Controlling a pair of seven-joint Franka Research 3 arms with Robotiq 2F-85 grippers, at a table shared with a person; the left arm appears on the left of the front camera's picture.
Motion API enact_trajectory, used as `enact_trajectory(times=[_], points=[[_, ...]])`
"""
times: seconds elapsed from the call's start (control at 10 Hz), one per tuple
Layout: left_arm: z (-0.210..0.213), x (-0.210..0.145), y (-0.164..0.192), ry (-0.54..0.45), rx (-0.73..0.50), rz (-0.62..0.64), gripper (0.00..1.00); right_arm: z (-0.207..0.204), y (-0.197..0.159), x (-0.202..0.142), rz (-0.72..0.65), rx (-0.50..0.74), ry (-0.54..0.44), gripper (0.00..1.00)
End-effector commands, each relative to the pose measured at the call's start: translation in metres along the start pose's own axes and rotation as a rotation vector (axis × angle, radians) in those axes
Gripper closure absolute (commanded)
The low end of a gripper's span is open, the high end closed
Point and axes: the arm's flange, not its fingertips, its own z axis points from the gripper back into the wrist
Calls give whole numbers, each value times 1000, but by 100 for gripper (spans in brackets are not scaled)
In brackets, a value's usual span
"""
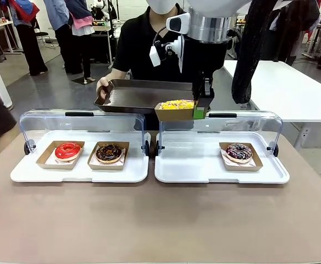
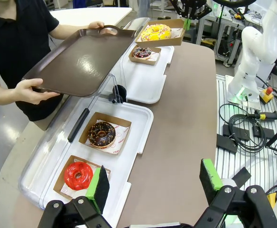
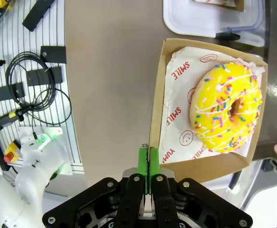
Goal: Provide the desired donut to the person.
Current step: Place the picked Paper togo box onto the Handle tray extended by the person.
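Observation:
A yellow sprinkled donut [image 1: 177,104] lies in a brown cardboard box [image 1: 174,114] held in the air at the near edge of the dark brown tray [image 1: 141,93]. My right gripper [image 1: 200,108] is shut on the box's wall; the right wrist view shows the green pads [image 3: 142,164] pinching the box [image 3: 155,142] beside the donut [image 3: 227,107]. The person [image 1: 144,44] in a black T-shirt holds the tray [image 2: 77,59] with both hands above the far side of the table. My left gripper [image 2: 153,187] stands open over the table's left end, nothing between its fingers.
The left white tray [image 1: 26,173] carries a red donut [image 1: 67,150] and a chocolate donut [image 1: 109,152] in boxes. The right white tray [image 1: 188,165] carries a dark sprinkled donut [image 1: 238,152]. Both clear lids [image 1: 83,118] stand open. Other people stand far behind.

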Motion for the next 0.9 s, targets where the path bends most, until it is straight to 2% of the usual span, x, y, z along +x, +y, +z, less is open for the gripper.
enact_trajectory(times=[0.0,0.8], points=[[2,2,0,-1,-9,3,0,0,2,-1,-6,1,0,100],[2,2,0,-1,-9,3,0,0,2,-1,-6,1,0,100]])
